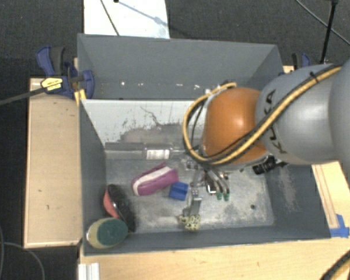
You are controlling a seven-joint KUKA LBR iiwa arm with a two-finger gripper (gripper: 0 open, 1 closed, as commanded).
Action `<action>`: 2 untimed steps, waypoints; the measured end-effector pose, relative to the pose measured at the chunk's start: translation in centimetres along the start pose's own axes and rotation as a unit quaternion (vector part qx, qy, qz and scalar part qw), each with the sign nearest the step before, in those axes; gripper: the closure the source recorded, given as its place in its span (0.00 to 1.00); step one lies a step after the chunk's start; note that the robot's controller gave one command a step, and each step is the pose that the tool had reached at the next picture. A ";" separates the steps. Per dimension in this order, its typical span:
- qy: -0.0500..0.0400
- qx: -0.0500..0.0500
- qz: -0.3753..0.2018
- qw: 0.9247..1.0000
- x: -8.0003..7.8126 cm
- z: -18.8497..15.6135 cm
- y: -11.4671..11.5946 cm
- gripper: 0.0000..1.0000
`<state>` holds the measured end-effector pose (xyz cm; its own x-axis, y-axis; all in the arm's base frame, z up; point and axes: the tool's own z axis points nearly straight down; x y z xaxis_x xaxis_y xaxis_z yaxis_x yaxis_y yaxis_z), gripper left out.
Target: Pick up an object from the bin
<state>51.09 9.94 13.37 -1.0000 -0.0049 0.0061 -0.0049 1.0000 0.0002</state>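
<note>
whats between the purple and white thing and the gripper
A small blue block, just left of the gripper, in the camera view.

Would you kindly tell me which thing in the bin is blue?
The small block in the middle, right of the purple-and-white oblong; the corner disc is green.

— How many things do you count in the bin [93, 156]?
— You have at least five, one of each kind: one purple-and-white oblong [154, 179], one blue block [178, 191], one black-and-pink oval thing [123, 207], one green-topped round tub [108, 233] and one small speckled piece [191, 221].
</note>
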 end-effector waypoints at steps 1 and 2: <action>-0.004 -0.001 0.135 0.991 -2.2 6.4 1.5 0.00; -0.005 -0.001 0.137 0.991 -2.3 6.3 1.4 1.00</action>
<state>53.32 11.40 7.04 -0.9638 0.2667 -0.0036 0.2667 0.9638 0.0013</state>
